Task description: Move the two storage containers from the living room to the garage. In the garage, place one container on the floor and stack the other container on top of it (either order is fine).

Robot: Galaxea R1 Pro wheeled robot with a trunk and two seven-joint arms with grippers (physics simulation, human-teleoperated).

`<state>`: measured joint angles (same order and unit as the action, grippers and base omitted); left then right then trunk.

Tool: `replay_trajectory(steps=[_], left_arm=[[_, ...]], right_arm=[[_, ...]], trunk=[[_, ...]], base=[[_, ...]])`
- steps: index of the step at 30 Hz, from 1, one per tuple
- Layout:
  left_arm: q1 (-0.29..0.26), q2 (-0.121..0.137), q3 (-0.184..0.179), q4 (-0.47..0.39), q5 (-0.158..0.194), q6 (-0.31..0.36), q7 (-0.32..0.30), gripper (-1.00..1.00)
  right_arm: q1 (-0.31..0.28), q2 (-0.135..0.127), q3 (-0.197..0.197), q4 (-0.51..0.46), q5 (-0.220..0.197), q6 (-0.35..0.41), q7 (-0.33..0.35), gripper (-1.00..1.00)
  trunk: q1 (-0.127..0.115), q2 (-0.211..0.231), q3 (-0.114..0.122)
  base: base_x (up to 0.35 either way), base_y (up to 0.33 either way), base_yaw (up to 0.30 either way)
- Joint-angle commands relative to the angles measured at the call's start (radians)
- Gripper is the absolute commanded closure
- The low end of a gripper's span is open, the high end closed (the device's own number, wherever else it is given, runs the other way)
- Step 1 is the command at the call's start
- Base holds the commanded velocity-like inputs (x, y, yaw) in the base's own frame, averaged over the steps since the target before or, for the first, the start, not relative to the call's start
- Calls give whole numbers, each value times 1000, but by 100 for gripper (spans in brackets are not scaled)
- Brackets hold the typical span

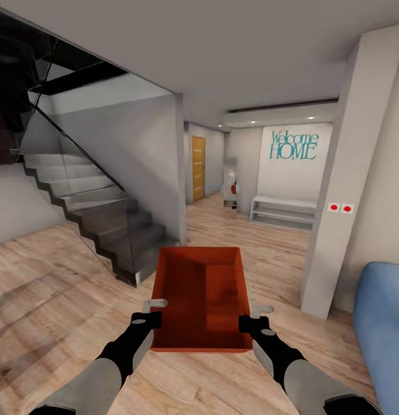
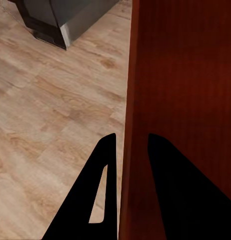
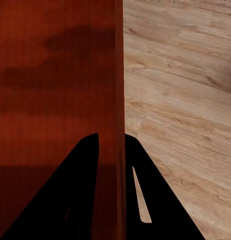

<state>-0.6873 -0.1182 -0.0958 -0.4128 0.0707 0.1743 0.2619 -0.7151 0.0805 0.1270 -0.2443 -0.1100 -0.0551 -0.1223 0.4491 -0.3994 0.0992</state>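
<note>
From the head camera, the red-orange open-topped rectangular plastic bin (image 1: 202,300) is carried out in front of the robot, above the light wood plank floor (image 1: 61,288), with a grey staircase (image 1: 101,219) ahead on the left and a blue sofa (image 1: 384,328) at the right edge. The left pincer (image 1: 154,316) and right pincer (image 1: 251,320) each grab a long side wall near the close end, arms stretched forward roughly level and parallel. The bin looks empty, stiff and pretty light to me, but those flat smooth walls seem slippery, so pinching the rims on both sides is probably the sane way to hold it.

Left wrist camera: one dark finger sits on either side of the bin's wall (image 2: 126,125), with some gap showing.

Right wrist camera: same deal, the wall's edge (image 3: 119,100) is between both fingers, with the inside on one side and floor on the other.
</note>
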Motion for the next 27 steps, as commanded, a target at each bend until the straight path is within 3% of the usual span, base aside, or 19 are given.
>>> replay_trajectory(steps=[1,20,27], left_arm=[[0,2,28,0,3,8,14,100],[0,2,28,-1,3,8,14,100],[0,2,28,-1,3,8,14,100]], right_arm=[[-1,0,-22,-3,-2,-22,-2,100],[-1,3,-23,-3,-2,-22,0,100],[-1,2,-23,-2,-2,-22,-1,100]], trunk=[[1,-1,0],[1,-1,2],[1,-1,2]], base=[[322,0,-6],[322,0,-207],[322,0,-41]])
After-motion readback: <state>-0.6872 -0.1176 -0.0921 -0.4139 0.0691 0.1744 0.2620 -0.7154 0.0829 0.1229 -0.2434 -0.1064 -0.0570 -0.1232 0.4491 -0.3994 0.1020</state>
